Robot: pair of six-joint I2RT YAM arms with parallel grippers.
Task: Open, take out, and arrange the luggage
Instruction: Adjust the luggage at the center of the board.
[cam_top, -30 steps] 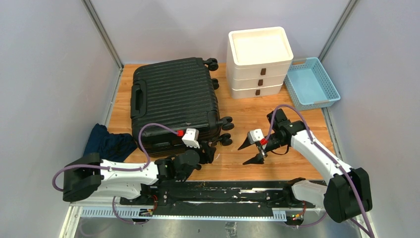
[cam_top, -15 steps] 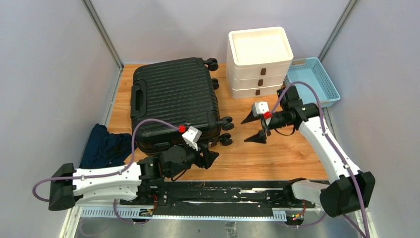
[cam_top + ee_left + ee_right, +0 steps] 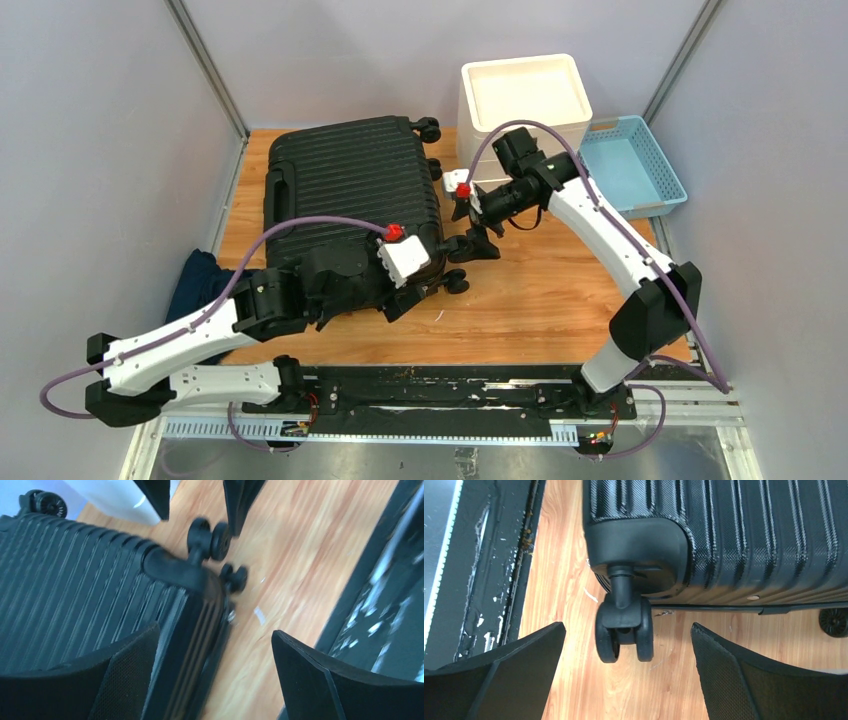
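I'm seeing the luggage's lower-right wheeled corner sitting between wide-open, empty jaws: left gripper to its left, right gripper at its upper right

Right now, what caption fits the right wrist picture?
Wide-open jaws frame a wheel of the black suitcase lying on the wooden table.

No legible text or markings
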